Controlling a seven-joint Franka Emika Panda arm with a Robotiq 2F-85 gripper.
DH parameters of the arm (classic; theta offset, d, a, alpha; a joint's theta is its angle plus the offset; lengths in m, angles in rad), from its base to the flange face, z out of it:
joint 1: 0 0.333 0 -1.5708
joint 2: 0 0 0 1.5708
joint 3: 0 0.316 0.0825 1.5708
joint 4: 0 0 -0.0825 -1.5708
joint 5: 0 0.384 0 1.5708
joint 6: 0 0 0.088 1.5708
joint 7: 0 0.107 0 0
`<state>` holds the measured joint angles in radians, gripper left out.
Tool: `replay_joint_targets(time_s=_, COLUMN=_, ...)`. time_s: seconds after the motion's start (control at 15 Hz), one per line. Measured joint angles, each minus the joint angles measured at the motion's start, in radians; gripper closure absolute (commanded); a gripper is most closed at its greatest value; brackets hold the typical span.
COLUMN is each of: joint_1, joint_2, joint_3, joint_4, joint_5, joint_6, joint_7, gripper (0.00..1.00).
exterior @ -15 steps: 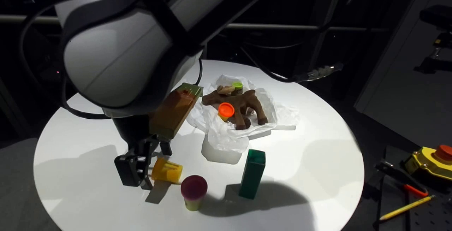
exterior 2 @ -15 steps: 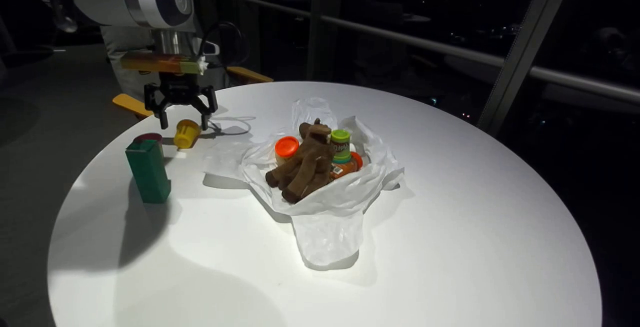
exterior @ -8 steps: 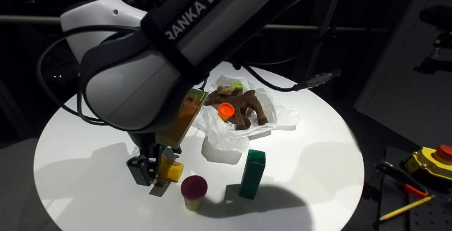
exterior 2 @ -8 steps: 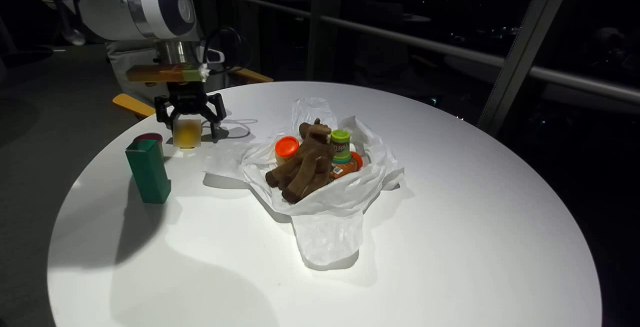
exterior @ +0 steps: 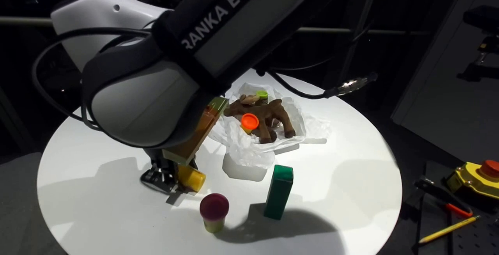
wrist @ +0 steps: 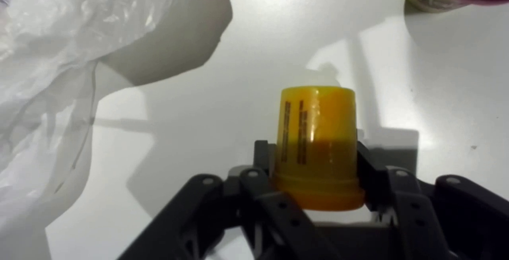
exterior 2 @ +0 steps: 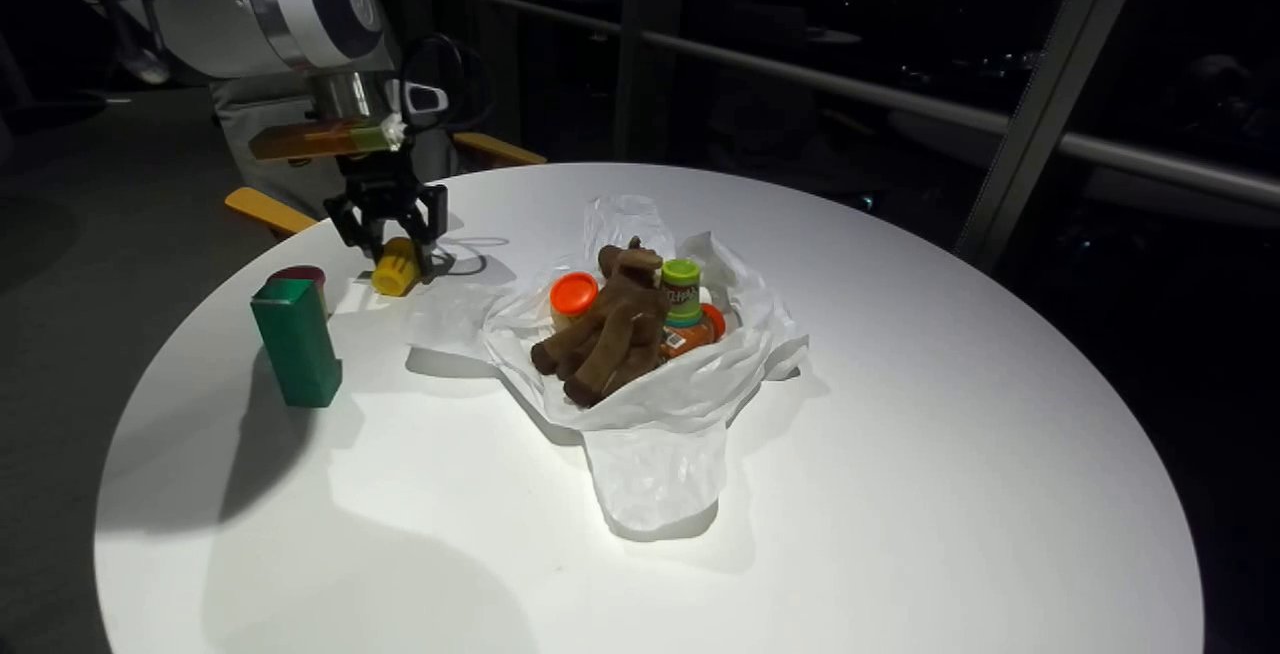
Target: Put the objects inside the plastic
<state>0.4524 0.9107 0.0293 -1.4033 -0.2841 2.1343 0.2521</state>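
The gripper clamps the tilted yellow cup from both sides; whether the cup touches the table is hard to tell. The magenta-lidded cup and the green block stand on the table, outside the plastic bag; the brown plush lies inside the bag.

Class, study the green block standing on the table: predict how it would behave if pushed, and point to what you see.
The green block would probably tip if pushed near its top, since it stands tall on a narrow base. It seems unlikely to roll, given its flat sides. It looks fairly stiff, judging by its straight edges.
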Motion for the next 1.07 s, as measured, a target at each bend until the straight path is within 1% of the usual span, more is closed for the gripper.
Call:
replay_joint_targets(time_s=0.33, joint_1=0.002, joint_2=-0.007, joint_3=-0.068, joint_4=0.015, joint_5=-0.025, joint_6=-0.010, joint_7=0.112, gripper=0.73)
replay_joint_targets(time_s=0.67, joint_1=-0.006, joint_2=-0.088, joint_3=-0.159, joint_4=0.010, joint_5=-0.045, joint_6=-0.010, joint_7=0.249, gripper=0.73)
replay_joint_targets(time_s=0.87, joint_1=-0.013, joint_2=-0.153, joint_3=-0.206, joint_4=-0.028, joint_5=-0.079, joint_6=-0.010, joint_7=0.329, gripper=0.73)
replay_joint_targets(time_s=1.07, joint_1=-0.038, joint_2=-0.188, joint_3=-0.227, joint_4=-0.094, joint_5=-0.121, joint_6=0.005, joint_7=0.384, gripper=0.73)
